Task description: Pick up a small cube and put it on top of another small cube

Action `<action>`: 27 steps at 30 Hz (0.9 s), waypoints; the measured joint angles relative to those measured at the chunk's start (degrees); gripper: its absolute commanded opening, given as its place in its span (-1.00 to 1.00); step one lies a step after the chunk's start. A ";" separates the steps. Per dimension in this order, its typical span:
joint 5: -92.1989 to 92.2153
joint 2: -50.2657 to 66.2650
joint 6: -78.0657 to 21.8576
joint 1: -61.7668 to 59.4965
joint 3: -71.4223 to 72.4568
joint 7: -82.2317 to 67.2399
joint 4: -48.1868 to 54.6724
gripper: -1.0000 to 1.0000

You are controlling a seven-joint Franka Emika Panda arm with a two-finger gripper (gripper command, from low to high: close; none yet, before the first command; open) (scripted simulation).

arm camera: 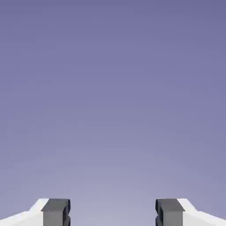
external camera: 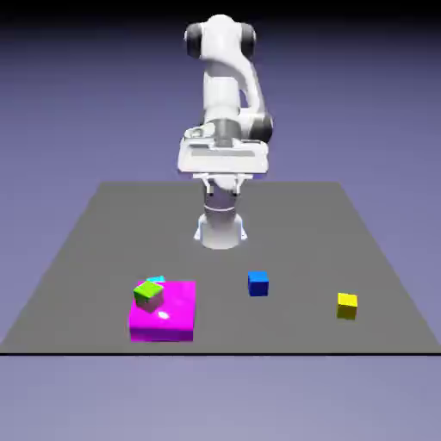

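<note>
Small blue cube (external camera: 257,282) flat on the grey bench (external camera: 95,232), near the front middle, nothing touching it. Lime-green cube (external camera: 148,295) well apart toward the exterior view's left, sitting a bit skewed on the back corner of a flat magenta block (external camera: 168,317). Sliver of cyan (external camera: 156,279) just behind the green cube, too small to identify. Yellow cube (external camera: 346,305) alone toward the exterior view's right, well apart from the blue one.

Bench top plain dark grey, matte, no marks; front edge straight, sides narrowing toward the back. Blue-violet backdrop all around, darker at the top, paler below the bench edge.

White arm folded up at the far edge of the bench, hand (arm camera: 113,212) raised high above the surface, far from every cube. In hand view only backdrop, with two grey fingertips (arm camera: 55,212) at the bottom edge set wide apart, nothing between them: hand open, gripping nothing.
</note>
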 measured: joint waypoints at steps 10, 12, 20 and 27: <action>1.65 20.39 -24.92 2.22 2.32 3.13 12.07 0.00; 1.98 24.46 -29.90 2.69 2.78 3.75 14.49 0.00; 3.30 40.77 -49.84 4.44 4.63 6.25 24.14 0.00; 4.46 55.05 -67.28 5.99 6.26 8.44 32.59 0.00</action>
